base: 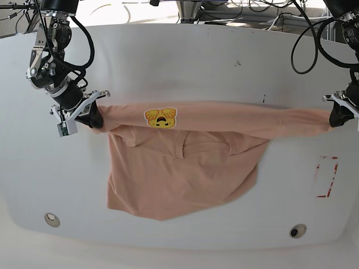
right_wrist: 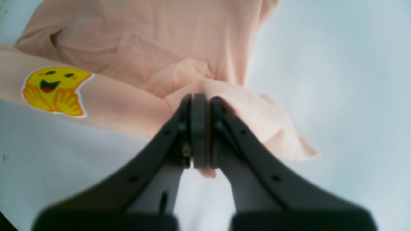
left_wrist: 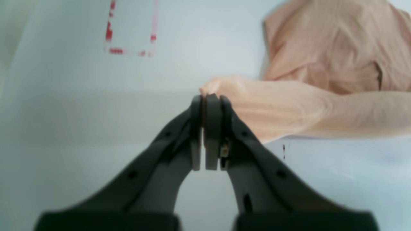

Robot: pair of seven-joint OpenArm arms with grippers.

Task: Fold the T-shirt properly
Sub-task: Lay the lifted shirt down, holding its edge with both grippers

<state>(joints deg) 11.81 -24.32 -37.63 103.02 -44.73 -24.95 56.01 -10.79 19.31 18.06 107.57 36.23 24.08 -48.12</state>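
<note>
- Right pincer (base: pixel 92 116), at the left of the base view: clenched on one end of the T-shirt (base: pixel 185 168); the right wrist view shows cloth bunched between the jaws. Holding this end high likely keeps the fabric taut.
- T-shirt: stretched as a band between both arms over the white tabletop (base: pixel 185 61), smiling-face emblem (base: pixel 160 117) facing up near the right pincer; the rest sags onto the tabletop below, probably so a fold line forms.
- Red square marking (base: pixel 327 176): on the tabletop, below the left arm.
- Left pincer (base: pixel 336 116): clenched on the opposite end, pulling outward.
</note>
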